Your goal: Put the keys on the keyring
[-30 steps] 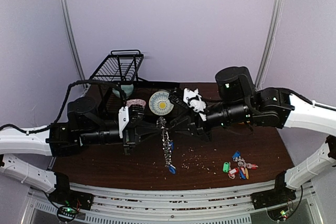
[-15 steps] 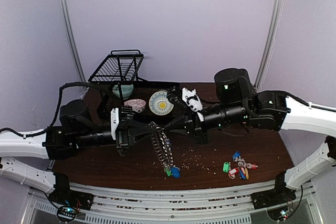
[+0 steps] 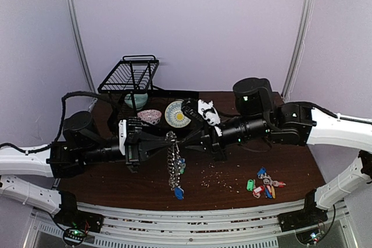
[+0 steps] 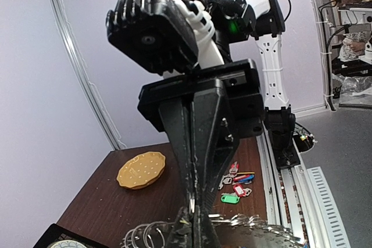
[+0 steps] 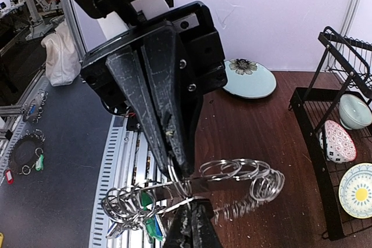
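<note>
Hanging over the middle of the surface (image 3: 232, 187), the keyring (image 3: 173, 164) is held on edge. Its top rim sits where the two arms meet, and its long axis drops from there toward the near edge, ending in the blue tag (image 3: 178, 192). Small silver rings crowd its rim, plain in the right wrist view. The left arm's fingers (image 3: 156, 142) and the right arm's fingers (image 3: 195, 139) come at it from opposite sides. Both pairs are pressed together on the rim, tip to tip, each pinching the keyring.

The keys (image 3: 266, 185) appear to lie in a small loose bunch flat on the surface, well apart from the keyring, off to the right and toward the near edge. Silver bits there are mixed with red, green and blue tags, too small to sort out. The bunch lies beside the right arm and far from the left one, so I judge the right arm the nearer for fetching it while the left holds the keyring alone. A yellow-patterned plate (image 3: 178, 114) stands behind the arms
</note>
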You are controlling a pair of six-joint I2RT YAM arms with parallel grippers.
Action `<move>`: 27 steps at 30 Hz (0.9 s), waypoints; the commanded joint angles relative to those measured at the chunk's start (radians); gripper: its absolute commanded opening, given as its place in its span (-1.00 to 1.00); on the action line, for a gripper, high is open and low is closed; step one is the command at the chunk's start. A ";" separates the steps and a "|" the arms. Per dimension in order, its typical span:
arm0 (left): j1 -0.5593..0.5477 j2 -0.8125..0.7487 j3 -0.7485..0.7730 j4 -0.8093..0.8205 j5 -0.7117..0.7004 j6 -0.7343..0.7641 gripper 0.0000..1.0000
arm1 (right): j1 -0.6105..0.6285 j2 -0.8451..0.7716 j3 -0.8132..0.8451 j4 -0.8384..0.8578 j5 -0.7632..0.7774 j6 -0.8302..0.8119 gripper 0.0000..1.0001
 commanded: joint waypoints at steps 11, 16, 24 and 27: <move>0.001 -0.060 -0.057 0.205 0.100 -0.006 -1.00 | 0.030 0.171 0.065 0.082 -0.210 0.024 -1.00; 0.001 -0.066 -0.056 0.200 0.082 -0.004 -1.00 | 0.011 0.088 -0.016 0.188 -0.136 0.062 -0.66; 0.001 -0.063 -0.052 0.194 0.040 -0.001 -1.00 | -0.003 -0.099 -0.113 0.154 0.000 0.008 -0.29; 0.001 -0.066 -0.053 0.198 0.029 -0.003 -1.00 | 0.005 -0.104 -0.117 0.183 -0.016 0.014 -0.34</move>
